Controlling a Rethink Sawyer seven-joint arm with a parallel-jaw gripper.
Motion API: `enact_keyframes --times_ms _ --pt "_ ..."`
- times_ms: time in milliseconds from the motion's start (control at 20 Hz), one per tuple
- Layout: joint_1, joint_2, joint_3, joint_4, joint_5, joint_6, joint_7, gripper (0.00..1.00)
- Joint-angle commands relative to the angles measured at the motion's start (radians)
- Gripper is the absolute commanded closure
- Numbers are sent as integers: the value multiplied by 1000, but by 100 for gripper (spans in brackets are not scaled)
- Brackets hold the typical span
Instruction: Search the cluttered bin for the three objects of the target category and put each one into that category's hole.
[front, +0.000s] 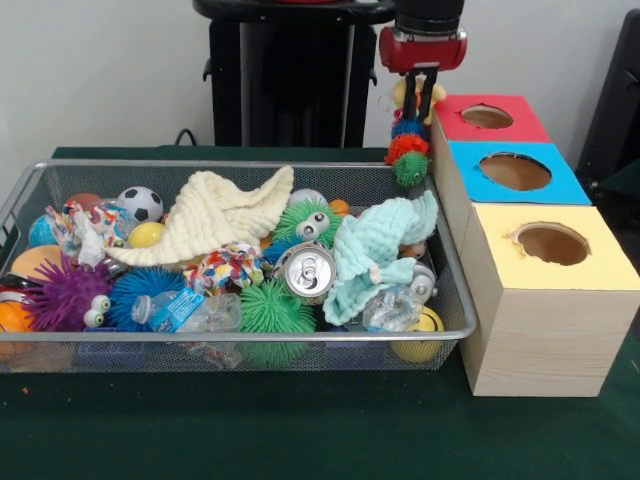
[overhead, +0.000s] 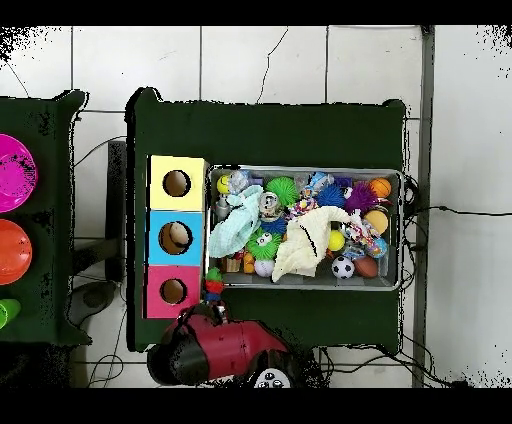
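Note:
My gripper (front: 421, 97) hangs at the far right corner of the wire-mesh bin (front: 240, 164), just left of the red-topped hole (front: 487, 117). It is shut on a fuzzy segmented toy (front: 407, 148) with a yellow top and blue, red and green segments, which dangles above the gap between bin and box. In the overhead view the toy (overhead: 213, 283) sits between the bin (overhead: 402, 232) and the red-topped box (overhead: 173, 291), with the gripper (overhead: 211, 302) over it. I cannot pick out a brown or a tiger-striped plush among the clutter.
The blue-topped hole (front: 515, 171) and the yellow-topped hole (front: 552, 243) lie nearer the camera. The bin holds a cream cloth (front: 215, 215), a mint cloth (front: 375, 250), a can (front: 306, 270), spiky balls, a rope toy (front: 228, 265), a football (front: 140, 203) and plastic bottles.

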Motion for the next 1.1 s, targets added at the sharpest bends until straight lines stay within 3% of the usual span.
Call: enact_keyframes --times_ms 50,350,750,1100 --pt "84 106 6 8 109 -117 295 100" --pt "126 145 7 -17 168 -146 288 100" --pt "100 33 24 -3 218 -26 239 100" --pt "67 -48 28 -42 242 126 181 100"
